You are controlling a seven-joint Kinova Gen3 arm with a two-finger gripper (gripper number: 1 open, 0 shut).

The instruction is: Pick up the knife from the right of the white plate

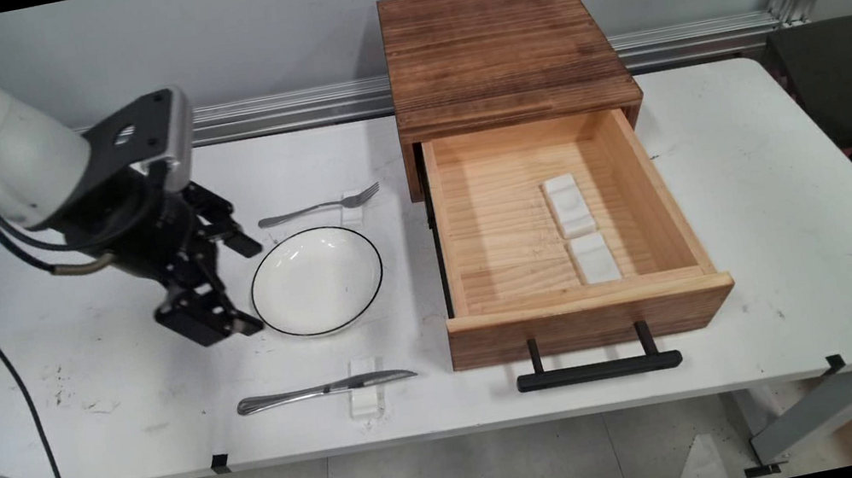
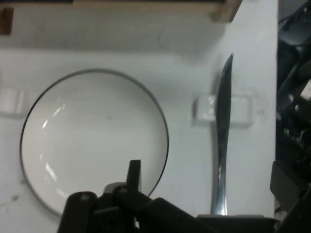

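My gripper (image 1: pixel 249 286) hangs low over the table at the left rim of a white plate (image 1: pixel 317 280) with a thin black edge. Its jaws stand wide open with nothing between them, one finger (image 1: pixel 247 245) at the plate's far-left side and the other at its near-left side. In the hand view the plate (image 2: pixel 95 141) fills the left half, one fingertip (image 2: pixel 134 167) sits over its rim, and my gripper (image 2: pixel 209 172) holds nothing. A knife (image 1: pixel 326 390) lies on a white rest (image 1: pixel 365 394) near the front edge; the hand view shows the knife (image 2: pixel 223 136) right of the plate.
A fork (image 1: pixel 317 207) lies on a small white rest (image 1: pixel 352 205) behind the plate. To the right stands a wooden box (image 1: pixel 499 54) with its drawer (image 1: pixel 514 250) pulled out, black handle (image 1: pixel 599 370) toward the front edge. Two white rests (image 1: pixel 569 204) lie inside the drawer.
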